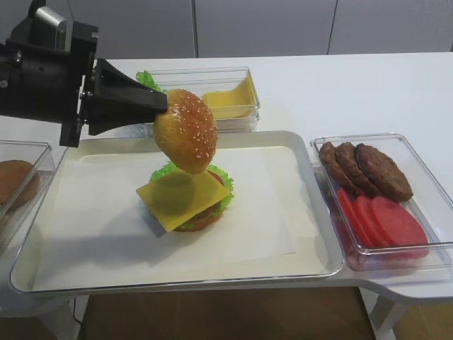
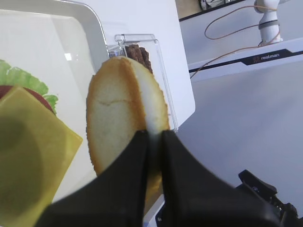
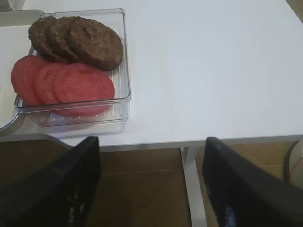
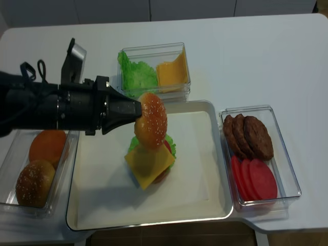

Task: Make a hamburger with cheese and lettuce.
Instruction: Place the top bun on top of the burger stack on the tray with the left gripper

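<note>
White tabletop carries a tray (image 1: 311, 212) holding the unfinished hamburger (image 1: 190, 200): lettuce (image 1: 164, 171) rim, cheese (image 1: 182, 198) on top, just below the left gripper (image 1: 161, 108). It pinches 1 bun top (image 1: 186, 131) by its edge, tilted nearly upright. Released like that, the bun could land on edge and roll off. Right gripper (image 3: 151, 184) hangs wide, empty. Behind, "realman" is readable.

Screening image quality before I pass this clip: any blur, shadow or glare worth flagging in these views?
Left wrist view: the left gripper is a soft blur, and the bun top casts a dark shadow on the cheese. Right wrist view: the right gripper is dark and unfocused; the patties stay fairly sharp. Exterior high view: mild glare on the tray rim.
</note>
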Controlling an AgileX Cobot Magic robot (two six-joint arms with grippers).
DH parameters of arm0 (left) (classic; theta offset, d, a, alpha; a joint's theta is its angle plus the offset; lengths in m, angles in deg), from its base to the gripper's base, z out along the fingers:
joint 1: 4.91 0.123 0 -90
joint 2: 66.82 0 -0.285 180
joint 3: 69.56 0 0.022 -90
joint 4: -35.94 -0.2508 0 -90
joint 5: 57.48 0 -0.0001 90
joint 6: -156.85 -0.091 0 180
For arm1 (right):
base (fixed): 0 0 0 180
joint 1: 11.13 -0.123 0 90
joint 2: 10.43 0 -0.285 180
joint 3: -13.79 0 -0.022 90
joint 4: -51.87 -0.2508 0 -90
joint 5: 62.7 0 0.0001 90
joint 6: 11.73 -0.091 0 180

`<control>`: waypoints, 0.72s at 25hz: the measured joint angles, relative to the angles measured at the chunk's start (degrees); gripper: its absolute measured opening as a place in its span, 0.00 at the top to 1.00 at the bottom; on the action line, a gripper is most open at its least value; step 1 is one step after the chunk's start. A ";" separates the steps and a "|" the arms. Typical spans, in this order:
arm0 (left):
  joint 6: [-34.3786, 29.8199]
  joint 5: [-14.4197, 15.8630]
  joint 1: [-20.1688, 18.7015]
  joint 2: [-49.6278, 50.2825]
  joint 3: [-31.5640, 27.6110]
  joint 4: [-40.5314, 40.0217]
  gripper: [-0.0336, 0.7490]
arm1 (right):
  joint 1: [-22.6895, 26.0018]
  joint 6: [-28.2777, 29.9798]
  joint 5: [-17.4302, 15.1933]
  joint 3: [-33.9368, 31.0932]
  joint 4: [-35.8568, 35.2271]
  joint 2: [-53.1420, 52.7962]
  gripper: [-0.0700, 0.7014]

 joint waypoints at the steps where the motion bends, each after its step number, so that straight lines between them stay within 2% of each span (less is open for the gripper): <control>1: -0.38 0.00 0.00 0.00 -0.47 0.80 0.89 | 0.00 0.00 0.00 0.00 0.00 0.00 0.25; 8: -0.85 0.19 0.00 0.00 -1.98 3.55 0.89 | 0.00 0.00 0.00 0.00 0.00 0.00 0.25; 18: -5.77 0.08 0.00 0.00 -11.03 11.69 0.89 | 0.00 0.00 0.00 0.00 0.00 0.00 0.25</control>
